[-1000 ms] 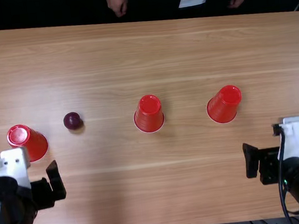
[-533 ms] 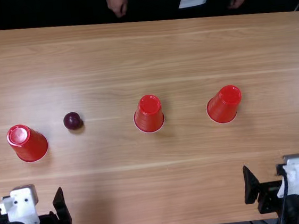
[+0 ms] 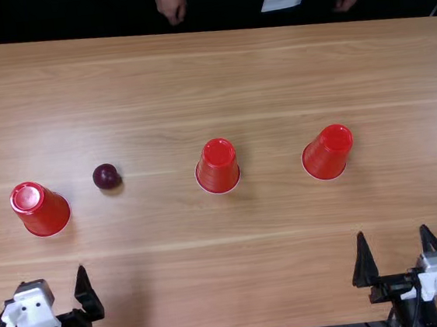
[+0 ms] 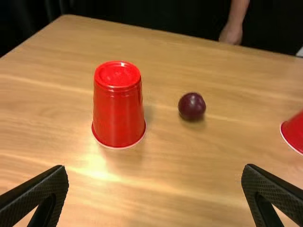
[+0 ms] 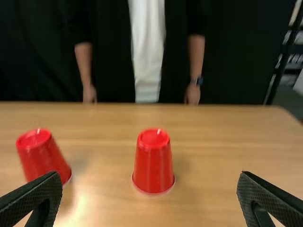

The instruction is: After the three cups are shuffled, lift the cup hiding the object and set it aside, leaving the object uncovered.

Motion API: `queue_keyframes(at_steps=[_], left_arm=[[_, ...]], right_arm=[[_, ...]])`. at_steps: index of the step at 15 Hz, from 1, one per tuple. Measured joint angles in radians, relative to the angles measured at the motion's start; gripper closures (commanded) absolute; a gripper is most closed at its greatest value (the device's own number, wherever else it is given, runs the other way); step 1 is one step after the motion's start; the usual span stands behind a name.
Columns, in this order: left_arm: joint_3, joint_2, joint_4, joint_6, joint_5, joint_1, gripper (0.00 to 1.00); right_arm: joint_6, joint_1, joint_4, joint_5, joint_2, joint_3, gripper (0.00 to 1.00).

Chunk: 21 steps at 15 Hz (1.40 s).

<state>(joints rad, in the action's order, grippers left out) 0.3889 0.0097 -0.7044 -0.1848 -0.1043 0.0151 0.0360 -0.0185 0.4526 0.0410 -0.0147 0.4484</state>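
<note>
Top view. My left claw sits at the table's near edge, far left. One finger stands clear beside the white camera block; the other I cannot make out from above. My right claw sits at the near edge, far right, with both fingers showing and a wide gap between them, holding nothing. The dark red ball lies bare on the wood, ahead of the left claw and a little to its right, well apart from it. The left cup stands mouth down just left of the ball, not touching it, and nearer to my left claw than the ball is. The middle cup and the right cup stand mouth down farther right. The right cup is ahead of my right claw and somewhat left of it, well apart.

Left wrist view. My two fingers are spread wide with bare table between them. The left cup stands upright on its mouth ahead. The ball rests beside it, apart, its shadow on the wood. A red rim at the frame's side is probably the middle cup, though too little of it shows to be sure.

Right wrist view. My fingers are spread wide and hold nothing. The right cup stands ahead between them, well off. The middle cup stands beyond one fingertip, also mouth down.
</note>
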Motion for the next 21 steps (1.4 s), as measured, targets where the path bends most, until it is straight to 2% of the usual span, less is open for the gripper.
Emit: queue_keyframes(at_steps=[3,6,7,8,10,12,15,18,21], left_arm=[[-0.077,0.0,0.129,0.005,0.0,0.0,0.0],[-0.124,0.0,0.289,0.06,0.004,-0.002,0.0],[-0.161,0.0,0.315,0.1,0.02,-0.002,0.0],[-0.203,0.0,0.346,0.135,0.053,-0.002,0.0],[-0.274,0.0,0.424,0.178,0.11,-0.002,0.0],[-0.311,0.0,0.545,0.195,0.137,-0.002,0.0],[-0.359,0.001,0.62,0.208,0.142,-0.002,0.0],[-0.359,0.001,0.635,0.209,0.146,-0.002,0.0],[-0.359,0.001,0.639,0.21,0.161,-0.002,0.0]], right_arm=[[0.003,-0.004,-0.204,-0.001,0.002,-0.092,0.0],[0.003,-0.004,-0.409,0.0,0.002,-0.172,0.0],[0.003,-0.004,-0.45,0.0,0.002,-0.212,0.0],[0.003,-0.004,-0.474,0.0,0.002,-0.253,0.0],[0.004,-0.004,-0.488,0.0,0.002,-0.332,0.0],[0.004,-0.021,-0.496,0.0,0.002,-0.394,0.0],[0.004,-0.024,-0.504,0.0,0.002,-0.412,0.0],[0.004,-0.024,-0.501,0.0,0.002,-0.417,0.0],[0.003,-0.023,-0.501,0.0,0.002,-0.417,0.0]])
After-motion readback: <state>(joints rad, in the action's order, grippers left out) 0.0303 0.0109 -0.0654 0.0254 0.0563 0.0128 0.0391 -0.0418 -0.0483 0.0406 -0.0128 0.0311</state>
